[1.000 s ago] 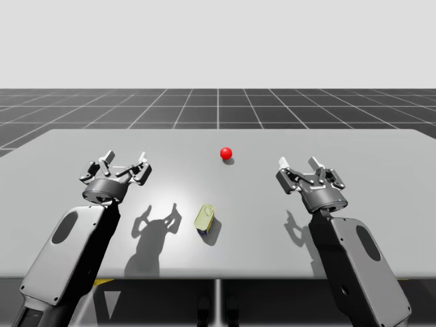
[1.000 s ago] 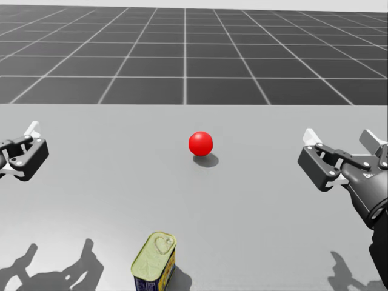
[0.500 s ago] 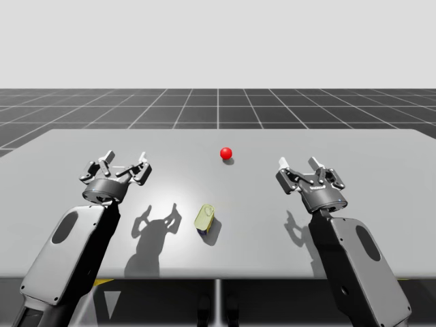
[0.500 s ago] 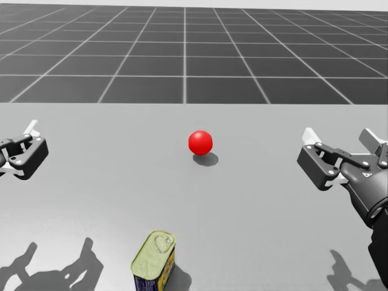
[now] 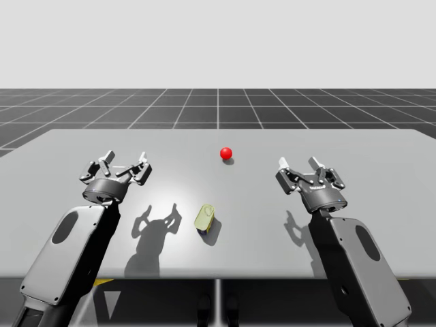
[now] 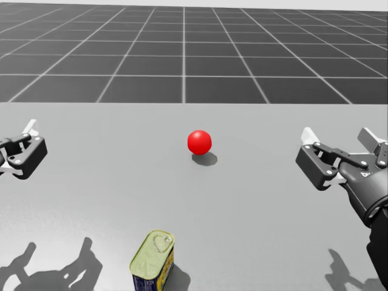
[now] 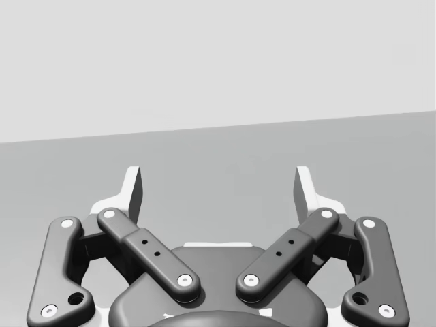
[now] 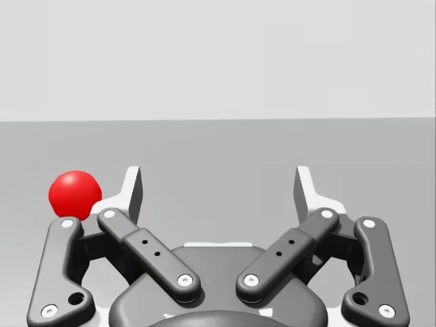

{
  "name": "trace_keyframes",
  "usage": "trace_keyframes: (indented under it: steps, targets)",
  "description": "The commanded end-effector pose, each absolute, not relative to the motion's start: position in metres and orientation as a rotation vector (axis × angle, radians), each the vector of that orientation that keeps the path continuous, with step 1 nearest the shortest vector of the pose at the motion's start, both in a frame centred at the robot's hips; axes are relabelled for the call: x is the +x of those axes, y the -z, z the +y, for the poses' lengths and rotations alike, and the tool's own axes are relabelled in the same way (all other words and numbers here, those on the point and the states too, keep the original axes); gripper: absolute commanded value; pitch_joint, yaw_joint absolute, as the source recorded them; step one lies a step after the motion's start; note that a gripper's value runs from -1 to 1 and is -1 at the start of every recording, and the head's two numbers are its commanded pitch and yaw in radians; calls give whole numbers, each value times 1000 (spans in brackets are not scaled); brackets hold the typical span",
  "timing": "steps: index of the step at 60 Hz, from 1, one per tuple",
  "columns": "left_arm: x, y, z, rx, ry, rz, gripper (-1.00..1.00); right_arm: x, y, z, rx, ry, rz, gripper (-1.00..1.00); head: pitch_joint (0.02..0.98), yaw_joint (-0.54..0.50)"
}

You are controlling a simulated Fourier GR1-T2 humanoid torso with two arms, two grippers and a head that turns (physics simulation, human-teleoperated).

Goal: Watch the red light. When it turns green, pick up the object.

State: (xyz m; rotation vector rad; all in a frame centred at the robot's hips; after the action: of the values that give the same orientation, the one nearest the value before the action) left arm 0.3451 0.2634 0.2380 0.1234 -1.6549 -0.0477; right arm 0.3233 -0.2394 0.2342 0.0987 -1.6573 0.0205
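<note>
"Red, same as a second ago?"

"Red. The light (image 6: 199, 142) has not turned green, so the wait goes on. Nothing on the counter (image 5: 381, 177) has moved in the high view. The slight shift in my head view is my head turning a touch."

"And the yellow tin (image 5: 205, 218)?"

"Untouched on the counter, between my arms and nearer me than the light. It is well apart from my left gripper (image 5: 124, 161) and my right gripper (image 5: 298, 163)."

"Are they ready?"

"Both hover above the counter with fingers spread wide and nothing between them. I judge no reach is due until green shows."
</note>
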Motion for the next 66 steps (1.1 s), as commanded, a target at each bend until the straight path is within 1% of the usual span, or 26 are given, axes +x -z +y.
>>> trace_keyframes:
  steps: [1, 66]
  targets:
    - [345, -238, 263, 123, 48, -1655, -1000, 323, -234, -240, 96, -22, -1659, -1000, 589, -35]
    - [345, -238, 264, 120, 44, -1655, -1000, 323, -234, -237, 78, -47, -1671, -1000, 592, -34]
